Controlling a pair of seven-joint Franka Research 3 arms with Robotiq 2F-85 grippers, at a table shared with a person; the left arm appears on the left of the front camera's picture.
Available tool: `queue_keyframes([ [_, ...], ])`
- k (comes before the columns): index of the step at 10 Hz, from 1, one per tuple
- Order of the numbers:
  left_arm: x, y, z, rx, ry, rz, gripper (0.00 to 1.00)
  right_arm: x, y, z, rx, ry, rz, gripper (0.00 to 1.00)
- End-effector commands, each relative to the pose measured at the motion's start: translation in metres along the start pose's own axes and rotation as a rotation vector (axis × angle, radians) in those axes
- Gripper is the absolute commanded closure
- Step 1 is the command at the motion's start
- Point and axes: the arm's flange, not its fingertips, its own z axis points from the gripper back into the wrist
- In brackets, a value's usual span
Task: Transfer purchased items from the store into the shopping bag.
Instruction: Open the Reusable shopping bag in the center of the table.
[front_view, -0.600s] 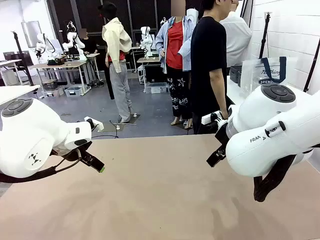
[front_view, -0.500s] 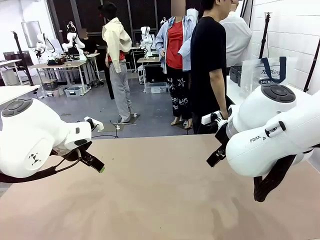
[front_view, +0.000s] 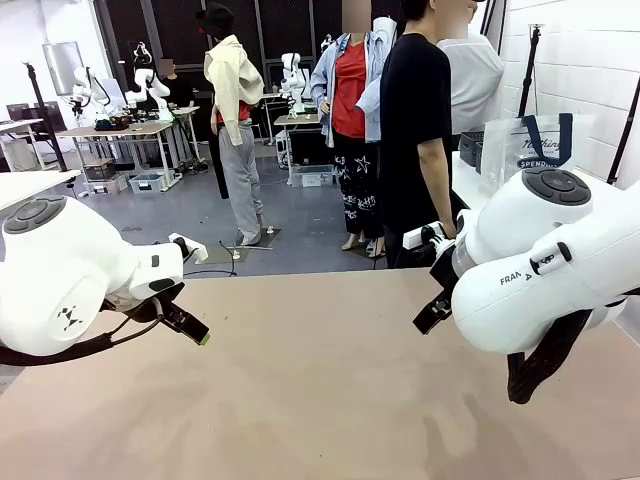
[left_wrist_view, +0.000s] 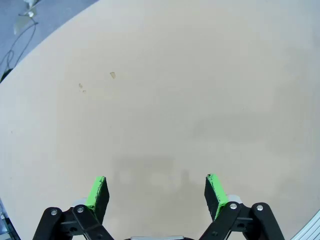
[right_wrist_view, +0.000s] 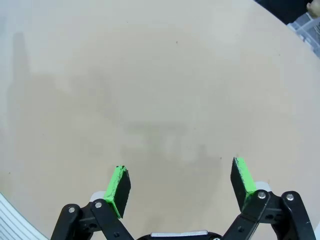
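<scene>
Transfer not yet begun, in my judgement. Left gripper (left_wrist_view: 156, 189) and right gripper (right_wrist_view: 180, 179) hang above the bare table (front_view: 320, 400), jaws wide apart, holding nothing. Front view adds the bag (front_view: 535, 140), far right behind the right arm (front_view: 545, 265) (beside the person (front_view: 418, 120)). Next: bag and goods must reach the table.

Legible markings: two, both partial.
The right arm (front_view: 560, 290) is showing "FRAN" in dark letters on its white shell, the rest curving out of sight; the bag (front_view: 510, 150) is carrying navy print reading "SPEND", cut off, under script too small to read.
</scene>
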Motion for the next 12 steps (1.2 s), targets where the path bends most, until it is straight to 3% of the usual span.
queue_keyframes([
  [1, -0.0002, 0.0006, 0.0000, 0.000, 0.000, 0.001, 0.00, 0.0000, -0.0001, 0.0000, 0.000, 0.000, 0.000, 0.00],
  [12, -0.0002, 0.0006, 0.0000, 0.000, 0.000, 0.001, 0.00, 0.0000, -0.0001, 0.0000, 0.000, 0.000, 0.000, 0.00],
])
